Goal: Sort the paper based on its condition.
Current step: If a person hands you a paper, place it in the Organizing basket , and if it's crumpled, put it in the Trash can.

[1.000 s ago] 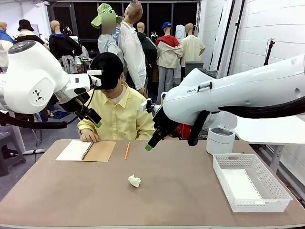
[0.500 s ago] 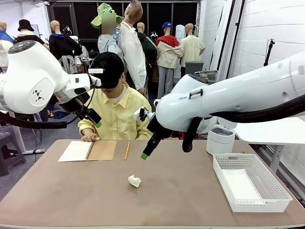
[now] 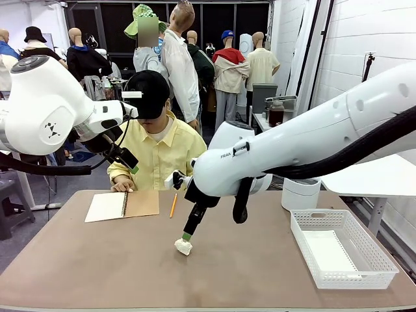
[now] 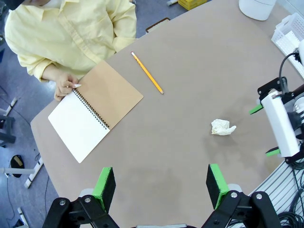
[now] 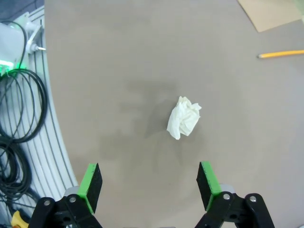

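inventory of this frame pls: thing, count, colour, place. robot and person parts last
crumpled paper: 1, white, mid-table, just below the right gripper
smooth sheet: 1, white, lying flat in the basket
basket: 1, white lattice, table's right side
notebook: 1, open, white page and tan cover, far left of the table by the person
pencil: 1, yellow, right of the notebook
lidded bin: 1, white, beyond the basket
table: 1, brown
person's hand: 1, at the notebook's far corner
left gripper: 1, black with green pads, open, high above the table
right gripper: 1, black with green pads, open, over the crumpled paper
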`<state>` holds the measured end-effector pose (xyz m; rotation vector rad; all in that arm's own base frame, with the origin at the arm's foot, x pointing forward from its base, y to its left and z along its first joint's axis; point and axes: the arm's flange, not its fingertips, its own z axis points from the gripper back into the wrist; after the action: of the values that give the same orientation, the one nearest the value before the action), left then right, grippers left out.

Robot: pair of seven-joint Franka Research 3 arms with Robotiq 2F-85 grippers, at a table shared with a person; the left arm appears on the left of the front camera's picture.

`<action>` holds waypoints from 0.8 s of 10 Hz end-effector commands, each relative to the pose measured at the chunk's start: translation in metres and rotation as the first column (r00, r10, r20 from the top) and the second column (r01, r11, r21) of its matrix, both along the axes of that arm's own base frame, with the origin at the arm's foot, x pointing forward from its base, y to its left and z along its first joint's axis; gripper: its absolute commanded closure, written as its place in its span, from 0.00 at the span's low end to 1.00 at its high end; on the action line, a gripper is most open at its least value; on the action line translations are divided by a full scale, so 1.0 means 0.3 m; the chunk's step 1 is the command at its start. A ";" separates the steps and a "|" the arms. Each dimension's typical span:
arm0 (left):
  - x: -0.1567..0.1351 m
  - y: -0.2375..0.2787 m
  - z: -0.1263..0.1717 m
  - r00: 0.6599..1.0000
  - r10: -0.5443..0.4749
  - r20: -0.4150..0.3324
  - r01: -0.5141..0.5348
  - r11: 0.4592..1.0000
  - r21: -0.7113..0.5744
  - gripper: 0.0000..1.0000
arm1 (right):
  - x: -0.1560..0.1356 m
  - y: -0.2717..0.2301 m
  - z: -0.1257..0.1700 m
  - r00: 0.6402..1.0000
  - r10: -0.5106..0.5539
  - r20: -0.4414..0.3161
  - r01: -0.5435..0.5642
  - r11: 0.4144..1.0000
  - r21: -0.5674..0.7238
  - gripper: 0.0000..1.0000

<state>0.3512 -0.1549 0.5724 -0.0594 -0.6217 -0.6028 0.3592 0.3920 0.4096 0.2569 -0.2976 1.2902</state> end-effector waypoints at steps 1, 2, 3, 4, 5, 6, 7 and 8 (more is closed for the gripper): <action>0.001 0.004 0.001 1.000 0.000 0.001 0.000 1.000 -0.002 0.00 | 0.030 0.055 -0.024 1.000 -0.008 0.011 0.009 0.999 -0.054 0.00; 0.001 0.004 0.001 1.000 0.000 0.001 0.000 1.000 -0.002 0.00 | 0.036 0.076 -0.046 1.000 0.002 0.006 -0.001 0.998 -0.061 0.00; 0.001 0.004 0.001 1.000 0.000 0.001 0.000 1.000 -0.002 0.00 | 0.047 0.095 -0.064 1.000 0.008 0.010 -0.007 0.997 -0.071 0.00; 0.001 0.004 0.001 1.000 0.000 0.001 0.000 1.000 -0.002 0.00 | 0.062 0.109 -0.079 1.000 0.009 0.013 -0.008 0.997 -0.079 0.00; 0.001 0.004 0.001 1.000 0.000 0.001 0.000 1.000 -0.002 0.00 | 0.076 0.123 -0.094 1.000 0.012 0.003 -0.012 0.996 -0.086 0.00; 0.001 0.004 0.001 1.000 0.000 0.001 0.000 1.000 -0.002 0.00 | 0.085 0.131 -0.109 1.000 0.016 -0.003 -0.016 0.996 -0.088 0.00; 0.001 0.004 0.001 1.000 0.000 0.001 0.000 1.000 -0.002 0.00 | 0.097 0.134 -0.125 1.000 0.016 -0.004 -0.017 0.995 -0.094 0.00; 0.001 0.004 0.001 1.000 0.000 0.001 0.000 1.000 -0.002 0.00 | 0.108 0.136 -0.138 1.000 0.018 -0.003 -0.018 0.995 -0.099 0.00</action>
<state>0.3512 -0.1549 0.5724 -0.0594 -0.6217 -0.6028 0.3876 0.4267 0.3692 0.1982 -0.2351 1.3287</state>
